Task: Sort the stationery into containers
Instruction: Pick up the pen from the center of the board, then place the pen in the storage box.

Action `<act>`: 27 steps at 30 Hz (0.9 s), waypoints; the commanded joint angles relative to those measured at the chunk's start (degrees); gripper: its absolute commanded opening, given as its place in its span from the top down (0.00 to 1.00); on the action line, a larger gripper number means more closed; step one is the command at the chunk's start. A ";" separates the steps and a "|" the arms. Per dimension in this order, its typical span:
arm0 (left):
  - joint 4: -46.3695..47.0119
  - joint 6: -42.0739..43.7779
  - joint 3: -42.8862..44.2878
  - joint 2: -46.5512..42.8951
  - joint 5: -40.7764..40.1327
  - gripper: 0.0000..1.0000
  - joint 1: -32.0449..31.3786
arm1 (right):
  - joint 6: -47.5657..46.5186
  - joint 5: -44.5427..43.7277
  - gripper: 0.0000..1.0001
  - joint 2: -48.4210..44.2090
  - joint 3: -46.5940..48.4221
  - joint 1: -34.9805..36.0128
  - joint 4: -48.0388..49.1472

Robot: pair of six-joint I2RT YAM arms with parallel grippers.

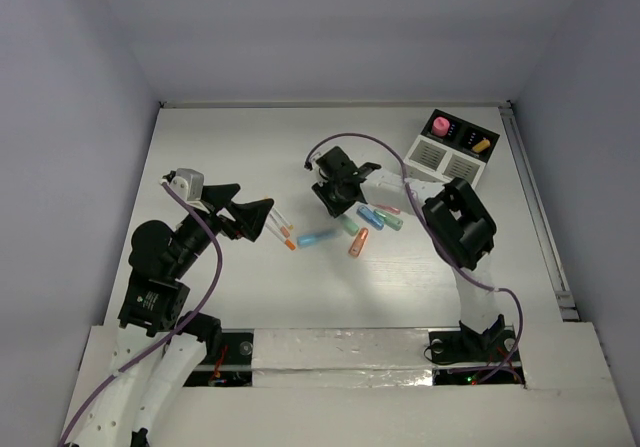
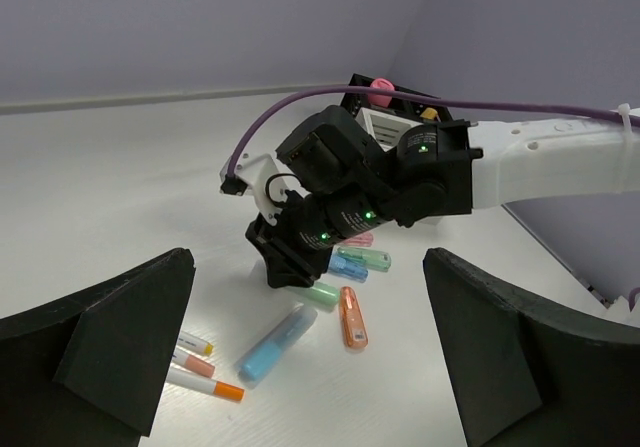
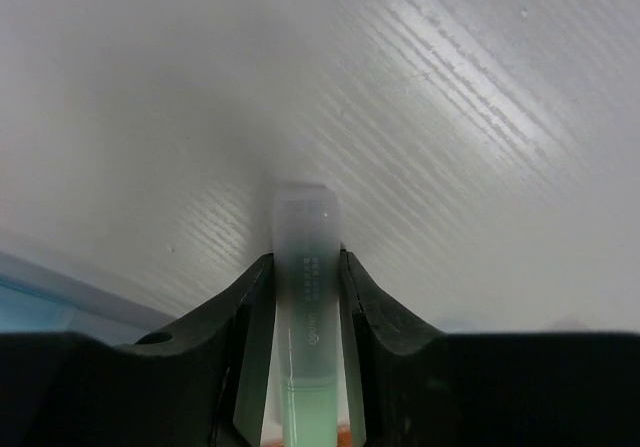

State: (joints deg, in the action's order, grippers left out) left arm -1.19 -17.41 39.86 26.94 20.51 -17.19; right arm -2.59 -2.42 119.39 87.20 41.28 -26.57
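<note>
White tabletop is seen from above, with the stationery scattered near its middle. The left gripper is held with its jaws spread wide and nothing between them, just left of the thin white orange-tipped sticks. The right gripper is pointed down at the cluster, right at a pale green highlighter. A long blue highlighter and an orange highlighter are laid nearer the bases. A short blue highlighter, a green highlighter and a pink highlighter are gathered just to the right. The white slatted organizer is placed at the far right. A stubby pink cylinder and a yellow piece are lodged in its black rear section.

From the left wrist, both black fingers are seen far apart, framing the whole cluster. Three sticks are counted beside the left finger, and the pale green highlighter is found at the right gripper's tip.

From the right wrist, the pale green highlighter is clamped between the two fingers, touched on both sides, its cap end lying flat on the table. A blurred blue shape is glimpsed at the left edge.
</note>
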 commanded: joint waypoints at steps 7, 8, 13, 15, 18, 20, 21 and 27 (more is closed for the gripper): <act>2.16 0.36 0.13 -0.04 0.14 0.01 0.23 | 0.04 -11.46 0.81 -9.78 5.35 -0.93 9.60; 2.16 0.36 0.22 -0.13 0.14 0.01 0.23 | 0.22 -12.34 0.81 -11.01 5.18 -1.63 10.56; 2.16 0.45 0.22 -0.39 0.40 0.01 0.23 | 4.42 -17.97 0.80 -23.02 0.18 -11.53 20.22; 2.16 0.45 0.22 -0.74 0.40 0.01 0.23 | 8.10 -18.41 0.80 -26.91 -5.27 -16.29 28.03; 2.07 0.53 0.31 -1.18 0.41 0.01 0.23 | 14.60 -18.33 0.79 -32.55 -12.28 -25.79 37.88; 1.98 0.45 0.22 -1.45 0.14 0.01 0.23 | 15.77 -20.77 0.79 -33.87 -14.15 -30.35 41.05; 1.90 0.53 0.31 -1.54 0.14 0.01 0.23 | 15.60 -23.92 0.79 -33.79 -14.25 -31.51 42.46; 1.72 0.71 0.40 -1.80 -0.21 0.01 -0.91 | 14.10 -29.58 0.77 -29.32 -12.41 -39.94 45.38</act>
State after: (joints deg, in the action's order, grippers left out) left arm -1.19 -17.39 39.86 25.78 20.49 -17.56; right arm 10.55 -27.99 87.50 74.02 4.05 13.26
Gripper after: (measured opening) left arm 0.989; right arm 0.344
